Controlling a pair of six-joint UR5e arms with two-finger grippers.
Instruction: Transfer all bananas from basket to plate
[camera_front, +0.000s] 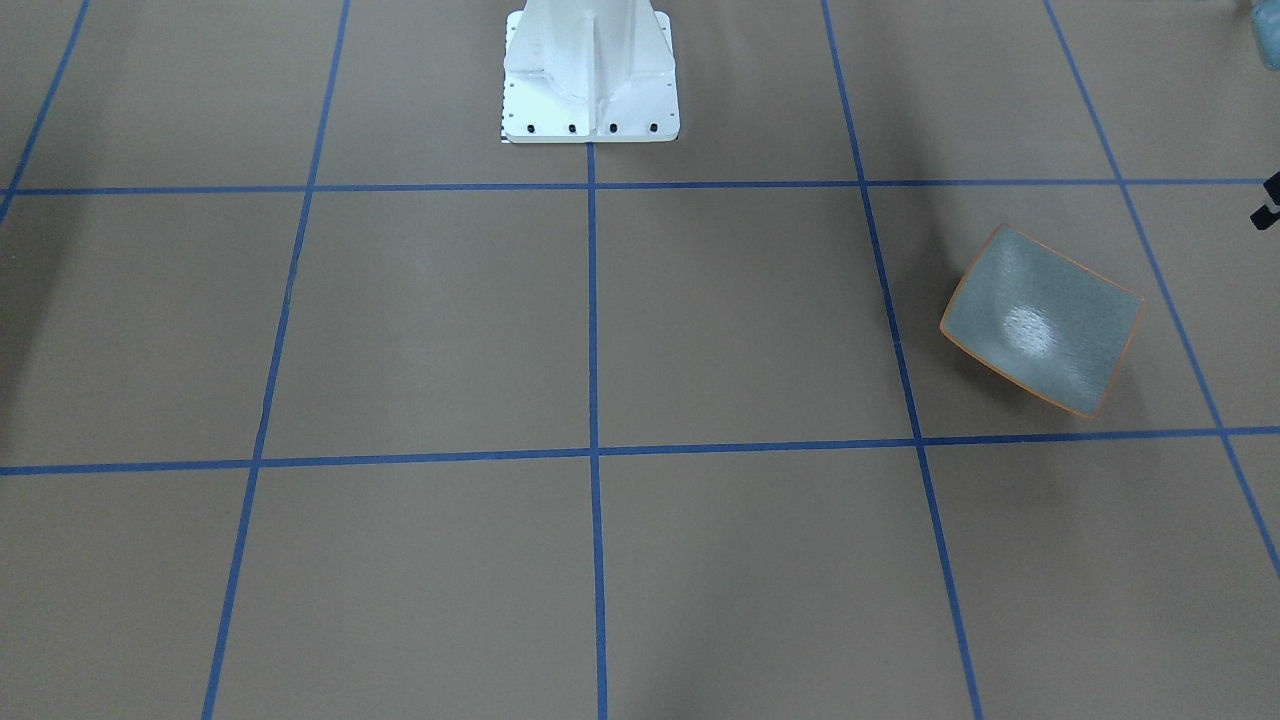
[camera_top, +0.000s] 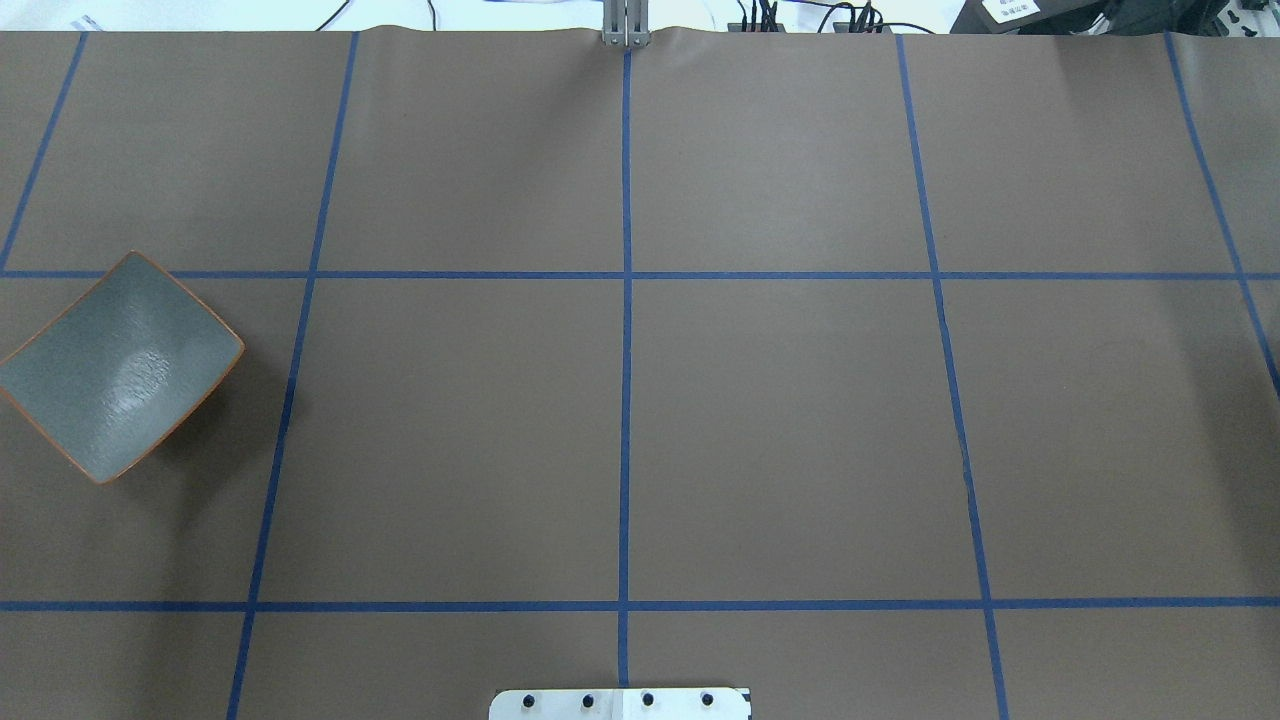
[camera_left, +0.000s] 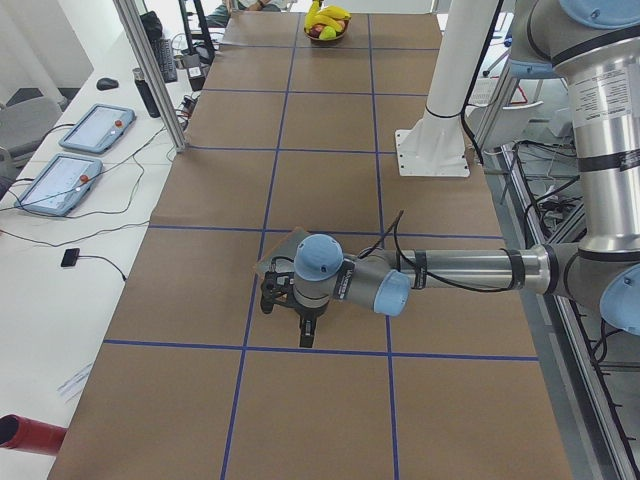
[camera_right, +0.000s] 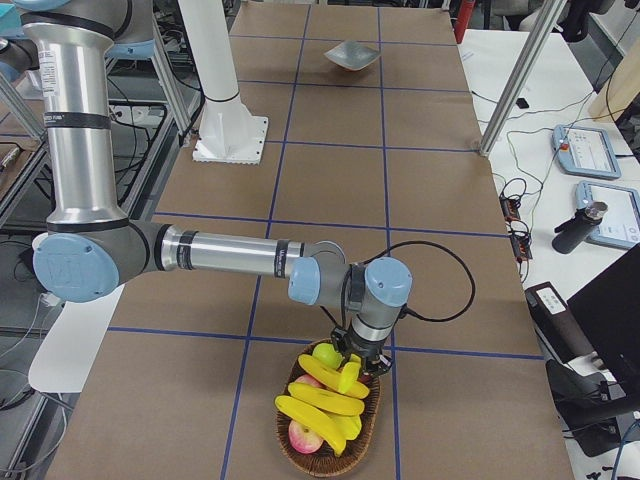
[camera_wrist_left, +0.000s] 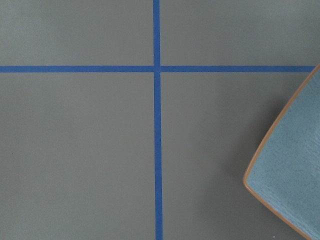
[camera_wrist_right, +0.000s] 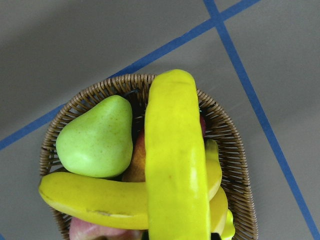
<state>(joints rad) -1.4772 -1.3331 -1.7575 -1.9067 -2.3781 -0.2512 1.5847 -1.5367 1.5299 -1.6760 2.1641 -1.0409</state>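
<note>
The grey-green plate (camera_front: 1040, 318) with its orange rim lies bare on the robot's left side of the table (camera_top: 120, 365); one corner of the plate (camera_wrist_left: 292, 170) shows in the left wrist view. Several yellow bananas (camera_right: 325, 400) lie in a wicker basket (camera_right: 372, 420) at the table's right end. My right gripper (camera_right: 355, 362) hangs just over them. One banana (camera_wrist_right: 175, 160) fills the right wrist view lengthwise, above the basket rim (camera_wrist_right: 235, 150); that gripper is shut on it. My left gripper (camera_left: 298, 325) points down beside the plate, and it is open.
A green pear (camera_wrist_right: 95, 137) and a red fruit (camera_right: 305, 435) share the basket. The white robot pedestal (camera_front: 590, 70) stands at mid-table. Frame posts (camera_right: 510, 80) and a side bench with tablets (camera_left: 95, 128) run along the far long edge. Blue tape marks a grid.
</note>
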